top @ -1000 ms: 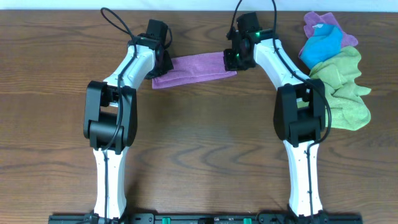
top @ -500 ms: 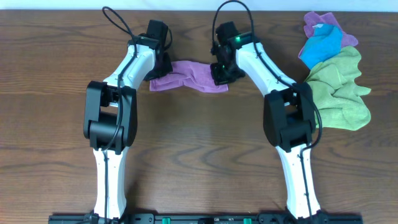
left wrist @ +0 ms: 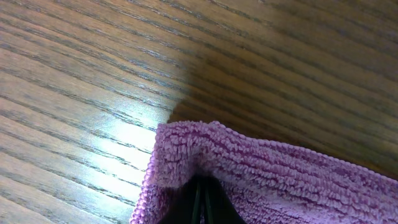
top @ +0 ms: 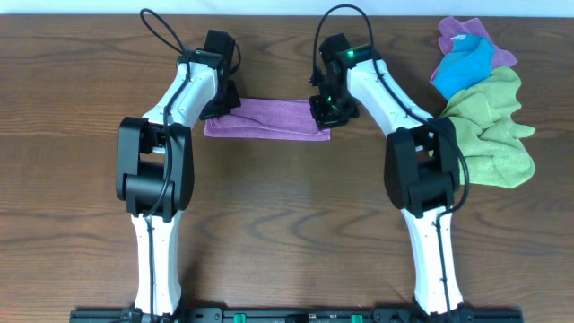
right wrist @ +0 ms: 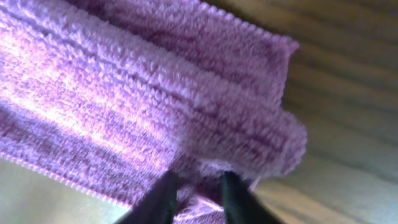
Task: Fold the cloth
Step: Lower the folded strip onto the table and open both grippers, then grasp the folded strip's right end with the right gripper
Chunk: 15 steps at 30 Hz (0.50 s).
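The lavender cloth [top: 269,118] lies as a flat, folded strip on the wooden table between my two arms. My left gripper [top: 218,100] is shut on its left end. The left wrist view shows the cloth [left wrist: 267,174] pinched over the closed jaws [left wrist: 200,200]. My right gripper [top: 325,109] is opening at the right end. In the right wrist view the cloth [right wrist: 155,106] is folded in layers, with a bunched corner between the fingers [right wrist: 196,190]. Both cloth ends sit under the grippers, partly hidden from overhead.
A pile of other cloths lies at the far right: a purple one [top: 462,34], a bright blue one [top: 466,65] and a lime-green one [top: 493,130]. The table's back edge runs well behind the grippers.
The cloth was slack and bunched half a second ago and now lies stretched flat. Both grippers have moved slightly towards the near side, and the left one has shifted left.
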Motion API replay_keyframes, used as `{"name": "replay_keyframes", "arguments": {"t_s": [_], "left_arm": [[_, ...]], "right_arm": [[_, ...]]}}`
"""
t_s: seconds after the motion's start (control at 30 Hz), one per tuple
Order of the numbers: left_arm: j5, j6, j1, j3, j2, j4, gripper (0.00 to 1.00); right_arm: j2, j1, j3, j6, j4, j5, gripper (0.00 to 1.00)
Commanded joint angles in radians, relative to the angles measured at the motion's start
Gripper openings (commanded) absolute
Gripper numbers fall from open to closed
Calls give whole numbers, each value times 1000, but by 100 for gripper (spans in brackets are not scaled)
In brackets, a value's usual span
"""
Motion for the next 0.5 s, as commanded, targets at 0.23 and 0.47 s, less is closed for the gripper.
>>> {"name": "replay_keyframes", "arguments": {"t_s": [0.23,0.47], "left_arm": [[-8,4,14,-29,45,-72,6],[-2,4,14,-29,45,-70,6]], "right_arm": [[-201,-159,84,-147,-75,-187,71],[-212,-352,-58,-275,6,-622,87]]}}
